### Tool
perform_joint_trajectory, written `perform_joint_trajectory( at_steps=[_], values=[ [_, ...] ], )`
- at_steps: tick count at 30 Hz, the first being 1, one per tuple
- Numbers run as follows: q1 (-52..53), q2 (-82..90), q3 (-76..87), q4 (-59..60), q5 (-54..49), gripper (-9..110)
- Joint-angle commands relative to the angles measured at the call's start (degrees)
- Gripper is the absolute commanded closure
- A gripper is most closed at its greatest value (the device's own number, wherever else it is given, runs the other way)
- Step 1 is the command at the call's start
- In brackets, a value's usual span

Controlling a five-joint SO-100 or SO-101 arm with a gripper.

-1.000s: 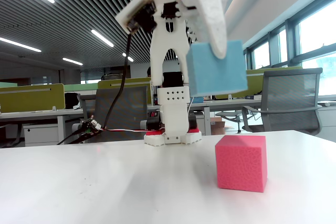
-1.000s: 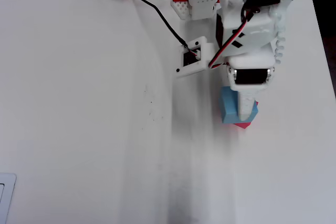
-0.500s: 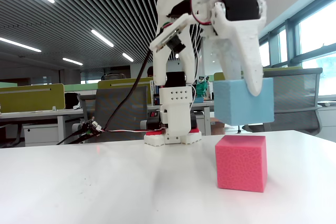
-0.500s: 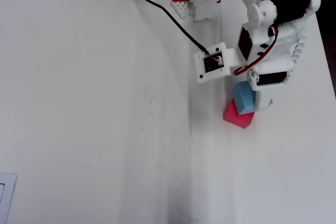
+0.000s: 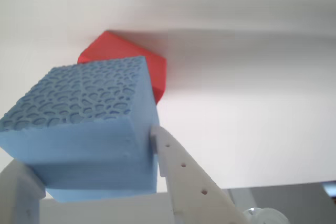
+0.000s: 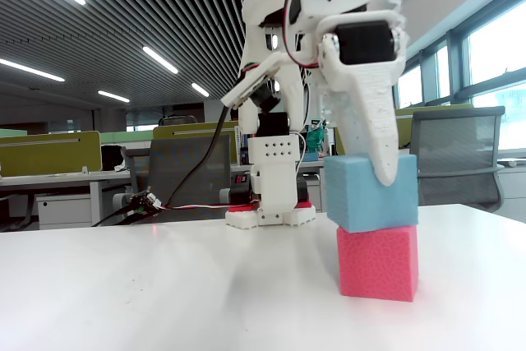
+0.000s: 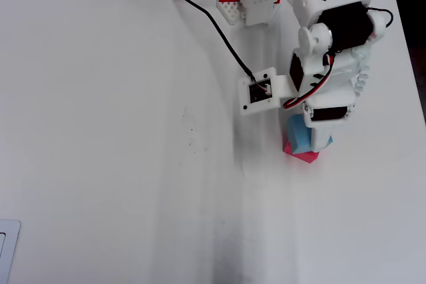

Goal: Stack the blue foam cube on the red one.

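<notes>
The blue foam cube (image 6: 368,193) rests on top of the red one (image 6: 378,262), offset a little to the left in the fixed view. My gripper (image 6: 371,182) is shut on the blue cube, one white finger (image 6: 380,150) running down its front face. From overhead, the blue cube (image 7: 299,139) peeks out under the gripper (image 7: 313,136), with a red corner (image 7: 303,157) below it. The wrist view has the blue cube (image 5: 89,119) held between both fingers (image 5: 181,169), the red cube (image 5: 153,70) directly beyond it.
The arm's base (image 7: 250,3) stands at the far edge of the white table (image 7: 120,138), with a black cable (image 7: 200,12) trailing to the far left. A small white module (image 7: 259,91) hangs from the arm. Office chairs (image 6: 456,154) and desks stand behind.
The gripper came down with the blue cube, from hanging above and beside the red cube to sitting on its top. The red cube has not moved.
</notes>
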Motion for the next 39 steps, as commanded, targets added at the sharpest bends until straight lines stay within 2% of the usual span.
perform_joint_trajectory(
  at_steps=[1, 4, 15, 23, 26, 29, 34, 39],
  values=[
    [0.7, -0.09, 1.14, -1.67, 0.26, 81],
    [0.79, 0.26, 1.67, -1.93, 0.26, 80],
    [-0.35, 7.82, 2.46, 0.79, 0.26, 66],
    [-1.23, 16.44, 3.52, 2.99, 0.18, 64],
    [-1.41, 22.06, 6.5, 2.64, 0.18, 66],
    [0.62, 30.59, 12.3, -0.53, 0.26, 74],
    [5.54, 48.6, 28.83, -10.81, 0.26, 81],
    [7.47, 67.85, 45.62, -17.23, -0.18, 82]
  ],
)
